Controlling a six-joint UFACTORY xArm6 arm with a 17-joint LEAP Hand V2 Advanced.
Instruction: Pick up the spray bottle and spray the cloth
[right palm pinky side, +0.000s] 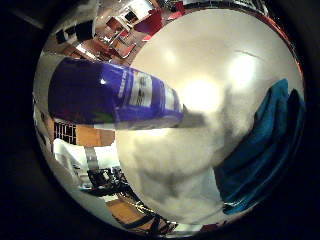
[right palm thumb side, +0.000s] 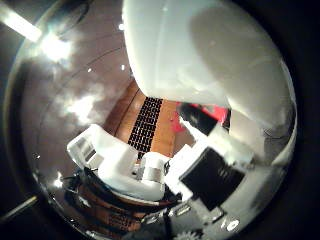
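Observation:
The spray bottle (right palm pinky side: 105, 95), blue with a white printed label, fills much of the little finger side palm view and lies close to the palm. Its narrower end points down at the white round table (right palm pinky side: 215, 60) and casts a shadow there. I cannot tell whether it touches the table. The teal cloth (right palm pinky side: 262, 150) lies crumpled on the table, away from the bottle. In the thumb side palm view my right hand (right palm thumb side: 165, 170) shows white and black fingers curled in toward the palm. The bottle itself does not show there.
The thumb side palm view shows the white table's edge (right palm thumb side: 215, 70), a wooden floor with a dark grate (right palm thumb side: 145, 120) below it, and a small red object (right palm thumb side: 200, 112) near the fingers. Room furniture (right palm pinky side: 120, 35) stands beyond the table.

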